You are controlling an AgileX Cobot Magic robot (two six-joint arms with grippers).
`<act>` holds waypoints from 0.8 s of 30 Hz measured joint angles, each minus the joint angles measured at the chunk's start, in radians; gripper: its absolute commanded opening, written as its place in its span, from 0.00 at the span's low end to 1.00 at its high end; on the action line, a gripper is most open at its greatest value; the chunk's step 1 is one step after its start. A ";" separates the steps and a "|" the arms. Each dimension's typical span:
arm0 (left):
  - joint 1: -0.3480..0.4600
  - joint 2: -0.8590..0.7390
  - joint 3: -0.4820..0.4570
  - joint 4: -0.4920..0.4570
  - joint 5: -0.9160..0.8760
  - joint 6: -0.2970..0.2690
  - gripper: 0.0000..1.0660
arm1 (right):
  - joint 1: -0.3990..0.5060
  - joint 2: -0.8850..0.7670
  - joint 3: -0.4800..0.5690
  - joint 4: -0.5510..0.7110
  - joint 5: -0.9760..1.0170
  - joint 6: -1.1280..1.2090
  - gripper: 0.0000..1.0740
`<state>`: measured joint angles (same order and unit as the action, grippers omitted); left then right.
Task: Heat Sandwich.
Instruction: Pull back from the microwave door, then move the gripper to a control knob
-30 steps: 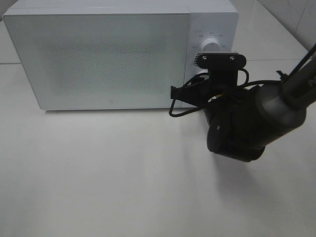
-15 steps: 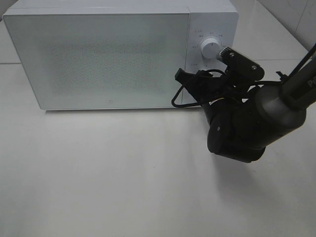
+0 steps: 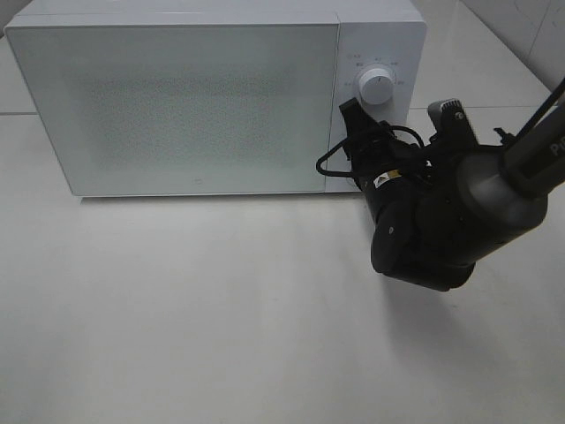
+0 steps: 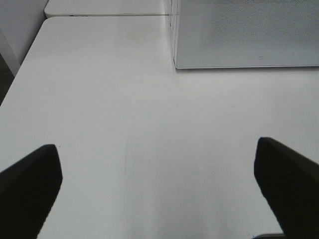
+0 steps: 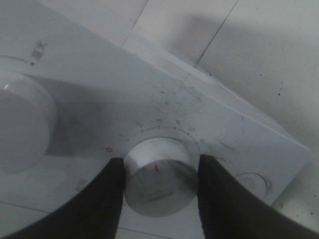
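Observation:
The white microwave [image 3: 177,97] stands at the back of the table with its door closed. The sandwich is out of view in every frame. My right gripper [image 5: 157,174] is shut on the microwave's lower knob [image 5: 158,172], one finger on each side of it. In the exterior high view the right gripper [image 3: 356,132] and its wrist cover that knob. The upper knob [image 3: 377,87] is free and also shows in the right wrist view [image 5: 22,124]. My left gripper [image 4: 157,149] is open and empty above bare table, in front of the microwave's left corner [image 4: 175,62].
The white table [image 3: 221,318] spreads in front of the microwave. The right arm [image 3: 521,168] comes in from the right edge. The table's left edge [image 4: 22,69] shows in the left wrist view.
My right wrist has rolled clockwise while shut on the lower knob; its camera mount swung from on top round to the right. The microwave has not moved.

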<state>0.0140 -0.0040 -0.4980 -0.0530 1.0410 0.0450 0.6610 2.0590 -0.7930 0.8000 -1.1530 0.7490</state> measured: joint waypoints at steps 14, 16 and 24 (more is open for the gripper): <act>0.000 0.000 0.000 0.000 0.000 0.000 0.97 | 0.000 0.000 0.000 0.007 0.001 0.531 0.08; 0.000 0.000 0.000 0.000 0.000 0.000 0.97 | 0.000 0.000 0.000 0.008 0.002 0.566 0.08; 0.000 0.000 0.000 0.000 0.000 0.000 0.97 | 0.000 0.000 0.000 0.013 0.005 0.825 0.09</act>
<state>0.0140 -0.0040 -0.4980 -0.0530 1.0410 0.0450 0.6610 2.0590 -0.7930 0.8130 -1.1480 1.5740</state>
